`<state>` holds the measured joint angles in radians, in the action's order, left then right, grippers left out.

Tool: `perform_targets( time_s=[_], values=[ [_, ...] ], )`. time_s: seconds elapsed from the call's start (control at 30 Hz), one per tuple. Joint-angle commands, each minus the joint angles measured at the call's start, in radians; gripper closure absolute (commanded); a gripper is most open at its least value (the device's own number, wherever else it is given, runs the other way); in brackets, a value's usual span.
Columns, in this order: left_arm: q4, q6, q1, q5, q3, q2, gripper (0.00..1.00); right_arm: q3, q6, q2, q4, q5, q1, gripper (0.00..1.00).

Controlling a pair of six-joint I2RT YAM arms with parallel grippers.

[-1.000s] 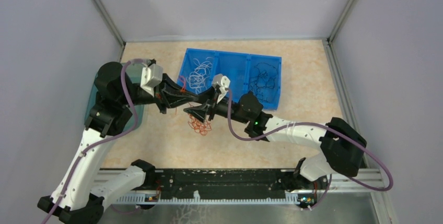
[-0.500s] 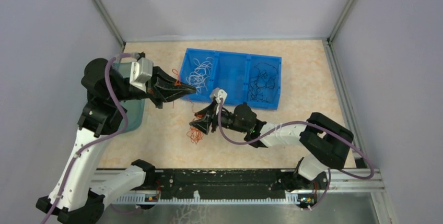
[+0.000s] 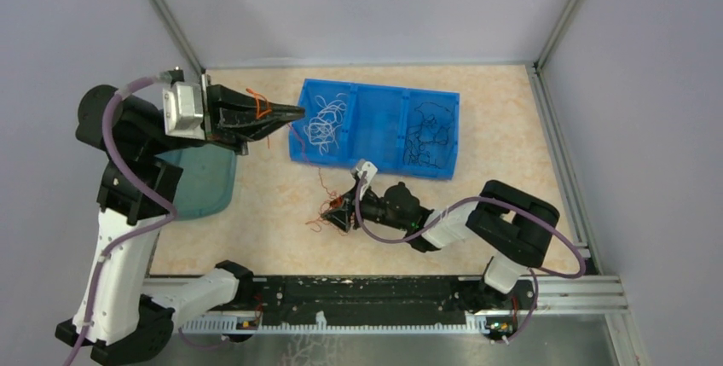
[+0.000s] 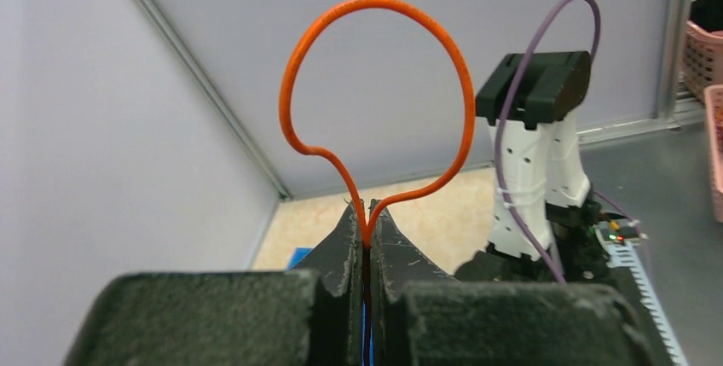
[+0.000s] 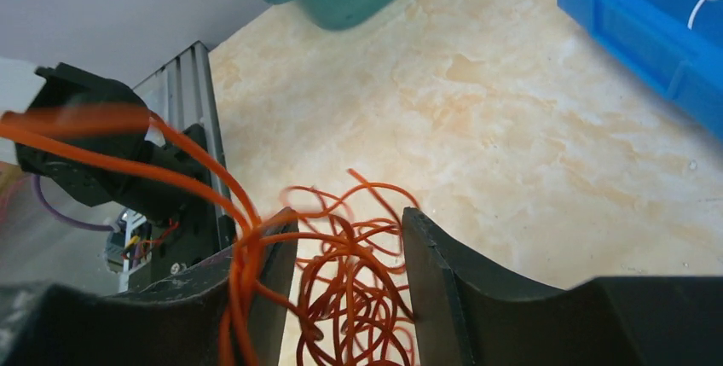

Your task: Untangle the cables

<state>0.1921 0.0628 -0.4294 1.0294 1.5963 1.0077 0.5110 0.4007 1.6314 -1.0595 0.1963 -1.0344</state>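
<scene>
Orange loop [image 4: 379, 0] pinched in left fingers [image 4: 341, 255]; tangle [image 5: 345, 251] between parted right fingers [image 5: 435, 272]

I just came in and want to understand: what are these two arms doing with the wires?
They are untangling thin cables. The left gripper, raised near the blue tray, is shut on one orange strand. The right gripper sits low over the table, jaws apart around the orange tangle. White cables and black cables lie in the tray's end compartments.

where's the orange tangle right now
In the top view the orange tangle lies on the table left of centre, a little nearer the robot than the blue tray, between the open jaws of the right gripper.
</scene>
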Motion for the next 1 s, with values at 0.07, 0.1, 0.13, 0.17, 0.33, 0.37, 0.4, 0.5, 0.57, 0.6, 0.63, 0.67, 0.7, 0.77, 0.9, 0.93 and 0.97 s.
perform_targets(
  time_s=[0.07,0.1,0.13,0.17,0.33,0.37,0.4,0.5,0.57,0.6,0.63,0.67,0.7,0.77,0.9,0.93,0.97],
  values=[
    [-0.087,0.055,0.004,-0.082,0.119,0.020,1.00,-0.025,0.026,0.043,-0.123,-0.030,-0.016,0.50],
    [-0.100,0.055,0.004,-0.092,0.130,0.022,1.00,-0.027,0.026,0.047,-0.125,-0.032,-0.016,0.50],
    [-0.117,0.056,0.004,-0.104,0.138,0.021,1.00,-0.030,0.025,0.048,-0.125,-0.036,-0.016,0.50],
    [-0.137,0.067,0.005,-0.124,0.144,0.019,1.00,-0.032,0.024,0.048,-0.124,-0.039,-0.017,0.49],
    [-0.282,0.190,0.005,-0.302,0.174,0.006,1.00,-0.045,0.025,0.058,-0.126,-0.056,-0.019,0.49],
    [-0.302,0.224,0.005,-0.331,0.205,0.014,1.00,-0.050,0.029,0.061,-0.138,-0.058,-0.021,0.49],
    [-0.316,0.255,0.005,-0.356,0.221,0.020,1.00,-0.057,0.034,0.065,-0.148,-0.060,-0.020,0.48],
    [-0.358,0.300,0.004,-0.410,0.306,0.049,1.00,-0.068,0.046,0.068,-0.162,-0.063,-0.022,0.48],
    [-0.328,0.313,0.005,-0.399,0.363,0.071,1.00,-0.073,0.047,0.059,-0.164,-0.065,-0.023,0.47],
    [-0.305,0.306,0.004,-0.392,0.375,0.076,1.00,-0.074,0.046,0.045,-0.165,-0.069,-0.023,0.46],
    [-0.287,0.299,0.004,-0.381,0.376,0.077,1.00,-0.075,0.042,0.033,-0.161,-0.071,-0.023,0.44],
    [-0.271,0.292,0.005,-0.366,0.371,0.073,1.00,-0.072,0.035,-0.016,-0.148,-0.073,-0.023,0.43],
    [-0.257,0.284,0.005,-0.352,0.356,0.068,1.00,-0.067,0.024,-0.054,-0.128,-0.076,-0.023,0.40],
    [-0.242,0.262,0.005,-0.334,0.307,0.050,1.00,-0.040,-0.015,-0.138,-0.054,-0.081,-0.023,0.35],
    [-0.240,0.222,0.005,-0.315,0.181,0.008,1.00,0.031,-0.139,-0.318,0.161,-0.112,-0.023,0.25],
    [-0.241,0.211,0.005,-0.313,0.145,-0.003,1.00,0.044,-0.165,-0.351,0.203,-0.127,-0.021,0.23],
    [-0.241,0.201,0.004,-0.312,0.109,-0.011,1.00,0.052,-0.182,-0.387,0.232,-0.146,-0.021,0.23]
  ],
)
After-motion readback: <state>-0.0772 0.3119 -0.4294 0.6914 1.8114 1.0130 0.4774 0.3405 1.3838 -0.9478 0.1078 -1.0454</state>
